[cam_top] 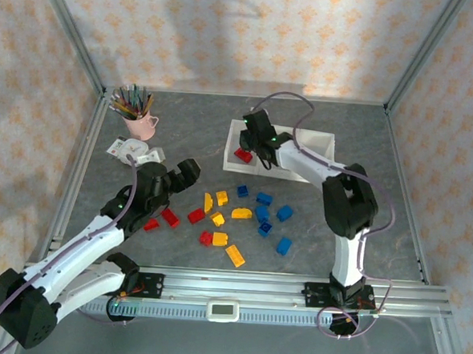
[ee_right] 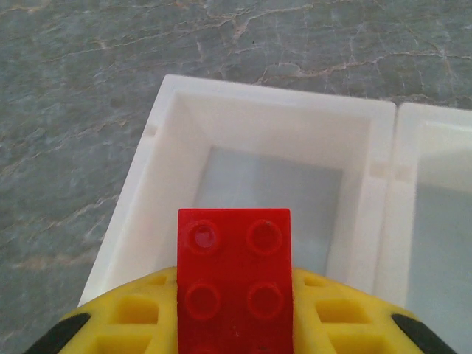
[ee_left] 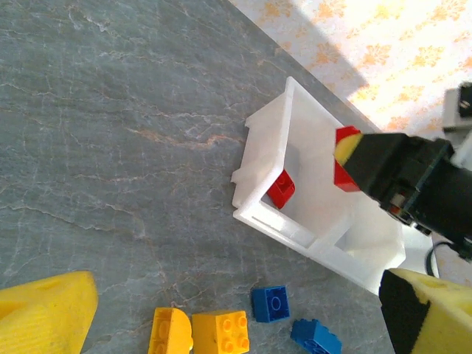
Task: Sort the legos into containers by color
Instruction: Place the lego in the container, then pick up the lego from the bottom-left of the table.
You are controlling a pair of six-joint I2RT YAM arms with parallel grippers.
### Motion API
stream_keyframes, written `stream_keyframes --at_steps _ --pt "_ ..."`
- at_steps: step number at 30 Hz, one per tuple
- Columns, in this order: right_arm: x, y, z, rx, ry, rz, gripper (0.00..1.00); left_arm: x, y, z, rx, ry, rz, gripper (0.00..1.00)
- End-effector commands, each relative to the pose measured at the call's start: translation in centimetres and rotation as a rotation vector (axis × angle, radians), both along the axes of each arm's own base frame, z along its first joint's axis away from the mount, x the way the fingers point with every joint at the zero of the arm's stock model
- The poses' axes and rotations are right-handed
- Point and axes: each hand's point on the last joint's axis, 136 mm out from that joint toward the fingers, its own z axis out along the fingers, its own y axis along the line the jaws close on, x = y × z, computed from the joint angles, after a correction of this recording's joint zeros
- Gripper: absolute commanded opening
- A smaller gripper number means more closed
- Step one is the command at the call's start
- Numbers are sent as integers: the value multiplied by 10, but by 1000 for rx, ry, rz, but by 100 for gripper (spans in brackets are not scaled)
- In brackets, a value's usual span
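Observation:
The containers (cam_top: 315, 136) are three joined white bins at the table's back centre. My right gripper (cam_top: 262, 146) hangs over the left bin (ee_right: 166, 158), shut on a red lego (ee_right: 234, 280) held studs-up between its yellow fingers (ee_right: 335, 317). In the left wrist view that red lego (ee_left: 344, 177) hangs above the bin wall (ee_left: 265, 140). Another red lego (ee_left: 281, 189) lies inside that bin (cam_top: 243, 155). Loose red (cam_top: 170, 217), yellow (cam_top: 235, 255) and blue legos (cam_top: 284, 246) lie scattered mid-table. My left gripper (cam_top: 184, 174) hovers open left of them, nothing between its fingers (ee_left: 51, 310).
A pink mug of pencils (cam_top: 140, 123) stands at the back left, with a small white object (cam_top: 134, 151) in front of it. A metal rail (cam_top: 294, 286) runs along the near edge. Two yellow bricks (ee_left: 220, 332) and two blue bricks (ee_left: 270, 303) lie just before my left gripper.

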Motion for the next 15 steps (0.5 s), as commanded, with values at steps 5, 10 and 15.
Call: stream_keyframes --at_steps 5,10,15 --pt "16 0 12 -49 -28 -19 52 7 -1 17 2 -44 10 99" --pt "1 -2 29 -19 -45 11 61 -2 5 7 26 10 23 99" --pt "-44 10 40 29 -40 106 67 -19 18 -7 73 99 54 99"
